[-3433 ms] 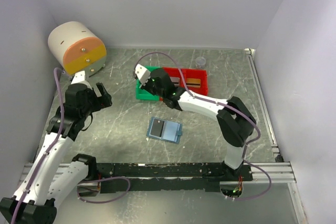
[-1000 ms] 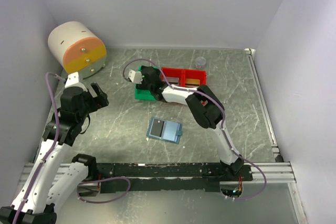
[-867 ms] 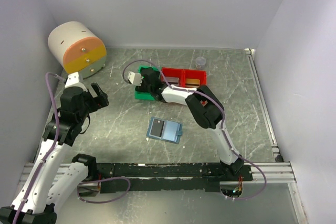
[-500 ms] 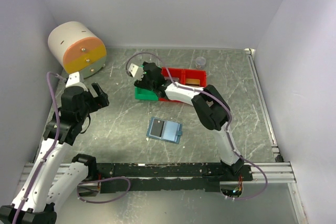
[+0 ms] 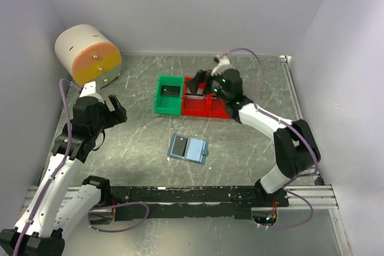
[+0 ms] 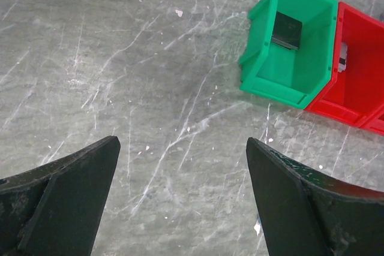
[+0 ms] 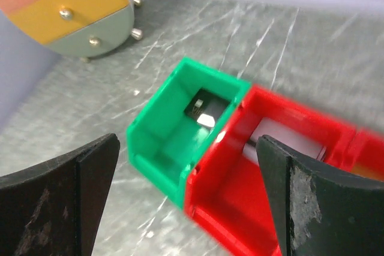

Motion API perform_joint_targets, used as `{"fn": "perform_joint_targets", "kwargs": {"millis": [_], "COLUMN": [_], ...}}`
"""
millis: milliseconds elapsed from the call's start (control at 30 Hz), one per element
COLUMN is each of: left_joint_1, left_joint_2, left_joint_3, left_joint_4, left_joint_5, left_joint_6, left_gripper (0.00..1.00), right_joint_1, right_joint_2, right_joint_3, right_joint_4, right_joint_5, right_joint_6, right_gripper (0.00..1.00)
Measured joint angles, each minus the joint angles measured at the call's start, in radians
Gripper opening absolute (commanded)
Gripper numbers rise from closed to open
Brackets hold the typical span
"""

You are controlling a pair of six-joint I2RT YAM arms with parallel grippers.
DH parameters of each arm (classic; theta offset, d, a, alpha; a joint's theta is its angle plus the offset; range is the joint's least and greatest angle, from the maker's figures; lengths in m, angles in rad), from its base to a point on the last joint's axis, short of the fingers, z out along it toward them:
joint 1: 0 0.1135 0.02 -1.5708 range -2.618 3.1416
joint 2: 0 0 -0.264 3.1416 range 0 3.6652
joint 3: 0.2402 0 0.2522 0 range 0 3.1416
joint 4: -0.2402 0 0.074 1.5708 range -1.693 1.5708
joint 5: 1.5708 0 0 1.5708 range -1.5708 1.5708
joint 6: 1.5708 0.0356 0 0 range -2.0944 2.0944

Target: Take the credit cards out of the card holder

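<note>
Green plastic is uncovered again: the green bin (image 5: 161,105) sat under my right arm half a second ago, and that arm has since swung toward 3 o'clock, so the right gripper (image 7: 187,142) now hangs over the seam between the green bin and the red bin (image 5: 198,111). Its fingers stand wide apart with nothing between them. A dark card (image 6: 286,33) lies flat on the green bin's floor, and the right wrist view shows a silvery-grey card (image 7: 282,139) in the near red compartment. I read that as a drop just finished and the arm clearing off.

From the bins, the card holder (image 5: 188,148) lies at 6 o'clock, spread open on the table (image 5: 132,142), well apart from both arms. Its left panel shows a dark rectangle; I cannot tell whether that is a pocket or a card left inside, so I would check it before calling the job done.

From the holder, the left gripper (image 6: 180,142) hovers at 10 o'clock, spread wide and empty.
</note>
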Motion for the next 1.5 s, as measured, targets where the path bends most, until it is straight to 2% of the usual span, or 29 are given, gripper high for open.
{"fn": "perform_joint_targets", "kwargs": {"millis": [133, 300, 500, 633, 733, 867, 967, 1000, 1100, 1267, 1400, 1500], "left_joint_1": [0.000, 0.000, 0.000, 0.000, -0.009, -0.077, -0.154, -0.176, -0.261, -0.382, -0.428, -0.452], "left_joint_2": [0.018, 0.038, 0.068, 0.123, 0.168, 0.171, 0.204, 0.229, 0.346, 0.490, 0.578, 0.640], "left_joint_3": [0.000, 0.000, -0.007, -0.016, -0.038, -0.132, -0.171, -0.171, -0.156, -0.127, -0.122, -0.121], "left_joint_4": [0.000, 0.001, 0.022, 0.051, 0.083, 0.193, 0.254, 0.273, 0.324, 0.368, 0.398, 0.405], "left_joint_5": [0.015, 0.028, 0.092, 0.183, 0.270, 0.357, 0.381, 0.383, 0.376, 0.368, 0.365, 0.361], "left_joint_6": [0.008, 0.018, 0.040, 0.046, 0.023, -0.061, -0.103, -0.112, -0.130, -0.153, -0.183, -0.202], "left_gripper": [0.98, 0.98, 0.95, 0.91, 0.90, 0.89, 0.85, 0.83, 0.79, 0.71, 0.63, 0.60], "right_joint_1": [-0.086, -0.067, -0.066, -0.079, -0.096, -0.113, -0.116, -0.116, -0.116, -0.116, -0.116, -0.116], "right_joint_2": [-0.112, -0.219, -0.539, -0.770, -0.854, -0.842, -0.803, -0.797, -0.799, -0.809, -0.809, -0.809], "right_joint_3": [-0.283, -0.440, -0.648, -0.845, -0.869, -0.786, -0.750, -0.760, -0.849, -0.984, -0.987, -0.987], "right_joint_4": [0.136, 0.070, 0.055, 0.044, -0.054, -0.212, -0.266, -0.267, -0.245, -0.208, -0.204, -0.209], "right_joint_5": [-0.089, -0.095, 0.038, 0.154, 0.226, 0.264, 0.201, 0.162, 0.019, -0.190, -0.288, -0.343], "right_joint_6": [0.264, 0.361, 0.478, 0.578, 0.599, 0.595, 0.581, 0.575, 0.576, 0.631, 0.659, 0.680], "right_gripper": [1.00, 1.00, 0.99, 0.90, 0.86, 0.71, 0.60, 0.54, 0.46, 0.40, 0.33, 0.32]}}
